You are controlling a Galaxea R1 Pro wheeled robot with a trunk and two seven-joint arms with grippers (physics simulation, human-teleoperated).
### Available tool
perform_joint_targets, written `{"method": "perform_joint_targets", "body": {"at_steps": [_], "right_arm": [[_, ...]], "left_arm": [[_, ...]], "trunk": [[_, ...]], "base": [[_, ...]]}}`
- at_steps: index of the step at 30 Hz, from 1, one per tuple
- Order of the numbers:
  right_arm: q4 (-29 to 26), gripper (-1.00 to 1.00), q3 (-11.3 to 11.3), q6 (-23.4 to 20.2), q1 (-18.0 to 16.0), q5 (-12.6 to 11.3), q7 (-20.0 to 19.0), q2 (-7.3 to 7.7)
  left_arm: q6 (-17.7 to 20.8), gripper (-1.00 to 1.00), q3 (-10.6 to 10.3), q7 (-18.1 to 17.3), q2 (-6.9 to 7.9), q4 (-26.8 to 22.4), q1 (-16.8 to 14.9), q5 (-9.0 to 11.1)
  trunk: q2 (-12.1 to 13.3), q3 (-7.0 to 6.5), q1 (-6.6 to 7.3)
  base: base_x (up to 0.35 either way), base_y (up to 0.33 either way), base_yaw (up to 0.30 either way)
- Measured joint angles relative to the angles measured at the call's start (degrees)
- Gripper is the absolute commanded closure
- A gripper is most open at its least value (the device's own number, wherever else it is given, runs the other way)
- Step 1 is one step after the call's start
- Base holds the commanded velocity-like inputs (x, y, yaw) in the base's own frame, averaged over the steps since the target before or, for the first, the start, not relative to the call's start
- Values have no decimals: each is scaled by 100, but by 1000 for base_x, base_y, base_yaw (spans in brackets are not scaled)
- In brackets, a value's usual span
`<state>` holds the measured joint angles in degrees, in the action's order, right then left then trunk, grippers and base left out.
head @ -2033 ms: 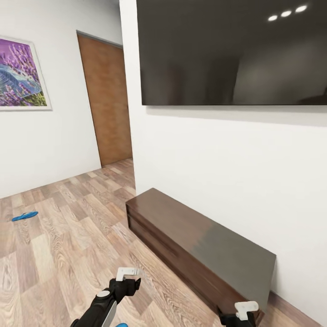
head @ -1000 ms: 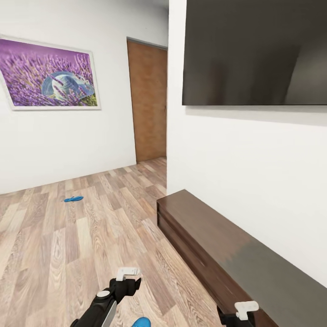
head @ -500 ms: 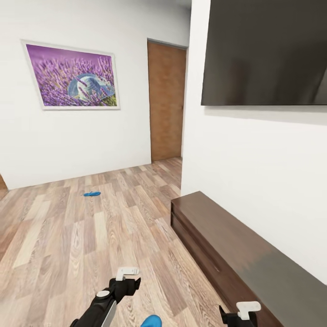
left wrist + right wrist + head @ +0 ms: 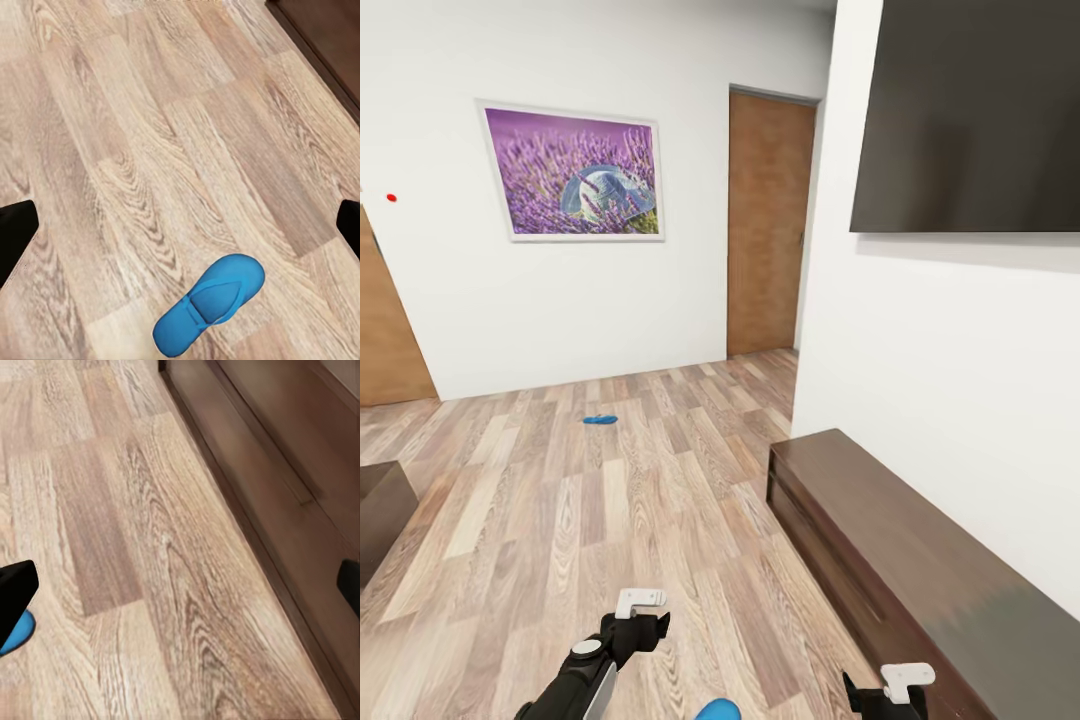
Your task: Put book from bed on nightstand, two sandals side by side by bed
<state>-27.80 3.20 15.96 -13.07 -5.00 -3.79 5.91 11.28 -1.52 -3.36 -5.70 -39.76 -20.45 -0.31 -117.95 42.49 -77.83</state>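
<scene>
Head view: far sandal (image 4: 600, 420) on wood floor (image 4: 560, 520) below lavender picture (image 4: 572, 171); near sandal (image 4: 718, 711) at base, between arms. Risk: base rolls over near sandal or clips long dark cabinet (image 4: 900, 560) while turning. Left gripper (image 4: 643, 602) and right gripper (image 4: 905, 676) held low, forward.

Left wrist view: fingers spread, empty; blue sandal (image 4: 210, 302) on planks below.

Right wrist view: fingers (image 4: 15, 592) apart, nothing held; cabinet front close alongside.

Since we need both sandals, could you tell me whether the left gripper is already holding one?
No, the blue sandal lies flat on the wood floor, with the left gripper's fingers spread wide apart and empty.
</scene>
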Motion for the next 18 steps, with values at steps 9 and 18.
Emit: {"method": "perform_joint_targets", "body": {"at_steps": [9, 18], "right_arm": [[0, -100, 0, -7, 0, 0, 0, 0], [0, -100, -1, -8, 0, 0, 0, 0]], "left_arm": [[1, -100, 0, -8, 0, -3, 0, 0], [1, -100, 0, -9, 0, -6, 0, 0]], "trunk": [[0, 0, 0], [0, 0, 0]], "base": [[121, 0, 243], [123, 38, 244]]}}
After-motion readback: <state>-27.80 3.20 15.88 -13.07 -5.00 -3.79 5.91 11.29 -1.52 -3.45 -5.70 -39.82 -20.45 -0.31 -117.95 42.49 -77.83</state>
